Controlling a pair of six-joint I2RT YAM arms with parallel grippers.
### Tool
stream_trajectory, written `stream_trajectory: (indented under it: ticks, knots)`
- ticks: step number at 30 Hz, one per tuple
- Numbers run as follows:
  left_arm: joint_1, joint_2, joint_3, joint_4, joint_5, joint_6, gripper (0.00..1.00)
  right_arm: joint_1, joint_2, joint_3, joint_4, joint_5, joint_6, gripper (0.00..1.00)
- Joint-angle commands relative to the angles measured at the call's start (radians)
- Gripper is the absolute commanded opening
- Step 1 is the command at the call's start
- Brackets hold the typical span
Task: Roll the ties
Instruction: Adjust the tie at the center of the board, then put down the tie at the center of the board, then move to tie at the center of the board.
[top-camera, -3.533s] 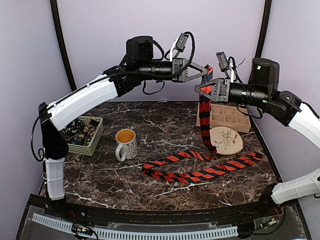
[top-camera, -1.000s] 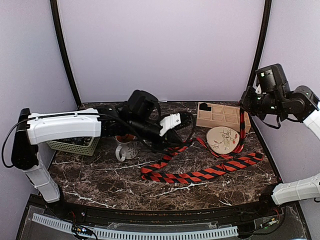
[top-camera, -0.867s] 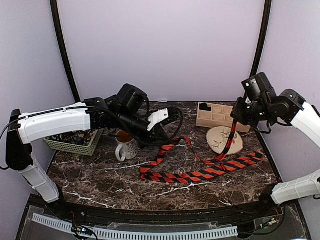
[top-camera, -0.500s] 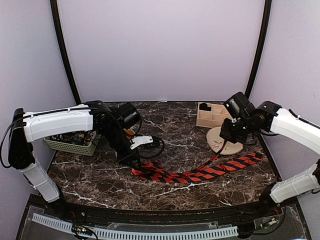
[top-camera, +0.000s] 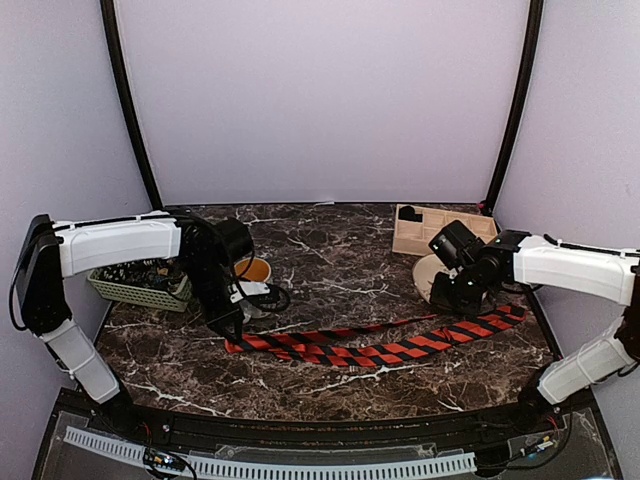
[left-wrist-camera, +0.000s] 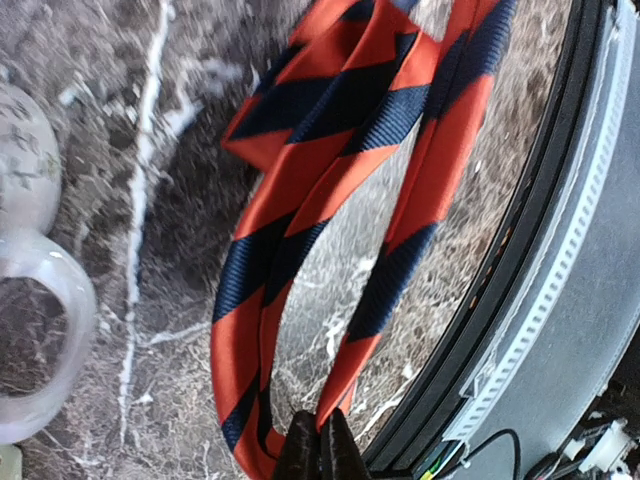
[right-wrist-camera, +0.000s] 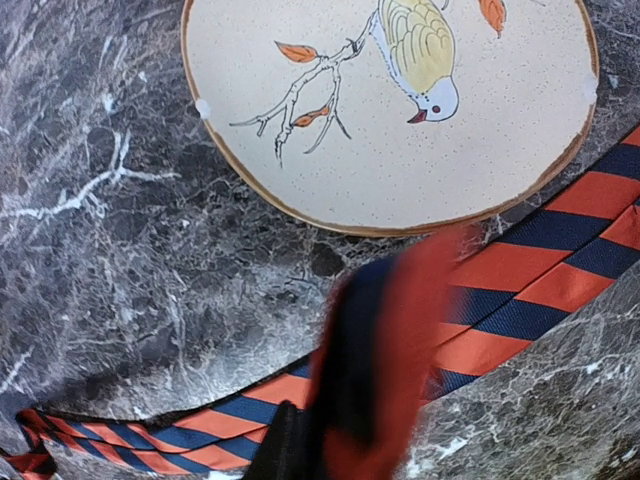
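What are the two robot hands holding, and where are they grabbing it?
Both pinch the striped tie: the left gripper at its folded left end, the right gripper on the narrow strand beside the plate.

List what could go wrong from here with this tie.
The left hand pinches the tie right beside the mug; a pull could snag its handle and tip it.
The tie lies doubled and twisted, so a roll may start crooked.
The right hand works beside the plate; it may nudge it.

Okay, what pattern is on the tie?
The tie has diagonal orange-red and dark navy stripes; the left wrist view shows it best.
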Motion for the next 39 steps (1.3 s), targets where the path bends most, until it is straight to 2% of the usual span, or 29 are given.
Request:
stream_trajectory:
  ticks: [1, 7, 10, 15, 18, 22, 26, 28, 31, 34, 39]
  knots:
    - [-0.001, 0.039, -0.057, -0.052, -0.045, 0.053, 0.00, 0.001, 0.013, -0.024, -0.033, -0.025, -0.011, 0.18]
    - [0.005, 0.096, -0.099, -0.053, -0.129, 0.059, 0.00, 0.000, -0.024, -0.053, -0.063, -0.054, -0.038, 0.54]
    - [0.006, 0.097, -0.137, -0.062, -0.176, 0.057, 0.06, -0.019, -0.062, -0.035, -0.062, -0.061, -0.085, 0.62]
    - [0.033, 0.064, -0.178, -0.070, -0.283, 0.040, 0.08, -0.084, -0.121, -0.029, -0.008, -0.159, -0.220, 0.70]
    - [0.042, 0.023, -0.182, -0.074, -0.380, 0.031, 0.24, -0.136, -0.148, -0.034, 0.030, -0.251, -0.294, 0.71]
    - [0.041, -0.044, -0.102, -0.066, -0.399, -0.002, 0.41, -0.177, -0.160, -0.057, 0.095, -0.406, -0.365, 0.69]
    - [0.041, -0.087, 0.022, -0.061, -0.283, -0.028, 0.70, -0.186, -0.128, -0.063, 0.088, -0.479, -0.423, 0.60]
    - [0.034, -0.099, 0.070, -0.048, -0.229, -0.044, 0.75, -0.189, -0.121, -0.068, 0.092, -0.495, -0.440, 0.59]
    - [-0.030, -0.091, 0.128, 0.037, -0.131, -0.063, 0.75, -0.197, -0.108, -0.070, 0.088, -0.489, -0.460, 0.55]
    - [-0.153, -0.047, 0.159, 0.217, -0.062, -0.111, 0.72, -0.207, -0.088, -0.075, 0.091, -0.478, -0.479, 0.51]
    - [-0.250, 0.152, 0.223, 0.475, 0.079, -0.237, 0.54, -0.208, -0.035, -0.096, 0.124, -0.512, -0.499, 0.44]
